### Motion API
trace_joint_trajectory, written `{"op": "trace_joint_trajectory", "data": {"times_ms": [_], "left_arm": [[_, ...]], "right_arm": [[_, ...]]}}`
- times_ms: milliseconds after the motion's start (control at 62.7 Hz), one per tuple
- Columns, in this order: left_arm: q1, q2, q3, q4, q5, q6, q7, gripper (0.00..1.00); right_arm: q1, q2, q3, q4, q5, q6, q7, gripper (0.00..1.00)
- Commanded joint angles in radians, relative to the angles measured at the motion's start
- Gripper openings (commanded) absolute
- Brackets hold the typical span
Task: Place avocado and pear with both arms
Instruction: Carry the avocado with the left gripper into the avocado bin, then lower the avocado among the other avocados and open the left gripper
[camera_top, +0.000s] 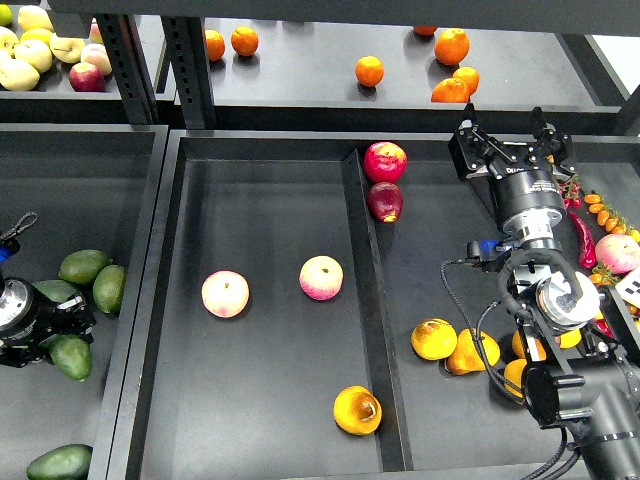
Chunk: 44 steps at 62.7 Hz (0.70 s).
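Observation:
My left gripper (62, 338) is low in the left bin (120, 180), its fingers closed around a dark green avocado (72, 358) next to other avocados (84, 266). The pear (357, 410), golden with a brown blotch and a dark stem dimple, lies at the front of the middle tray (250, 440), far from both grippers. My right gripper (510, 148) is open and empty, held up over the back of the right tray (420, 250).
Two pink apples (225, 293) (321, 277) lie in the middle tray. Red apples (385, 161) sit by the divider. Yellow fruits (434, 339) lie in the right tray, peppers and small tomatoes (610, 320) at far right. Oranges (370, 71) are on the back shelf.

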Motion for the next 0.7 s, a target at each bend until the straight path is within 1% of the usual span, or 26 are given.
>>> {"op": "trace_joint_trajectory", "data": {"times_ms": [0,160,319,574,686], "left_arm": [[0.033,-0.002,-0.003,0.021,0.025,0.0,0.0,0.31],[0.087,-0.015,-0.047,0.066,0.094,0.0,0.0,0.33],[0.107,-0.038,-0.06,0.117,0.109,0.0,0.0,0.34],[0.137,-0.068,-0.063,0.143,0.121,0.0,0.0,0.35],[0.14,-0.078,-0.063,0.147,0.129,0.0,0.0,0.39]], "right_arm": [[0.0,0.0,0.0,0.001,0.0,0.0,0.001,1.0],[0.002,0.0,0.002,0.006,0.002,0.0,0.001,1.0],[0.002,0.0,0.002,0.007,0.002,0.0,0.001,1.0],[0.002,0.0,0.002,0.009,0.003,0.0,0.001,1.0],[0.002,0.0,0.002,0.013,0.006,0.0,0.0,1.0]]}}
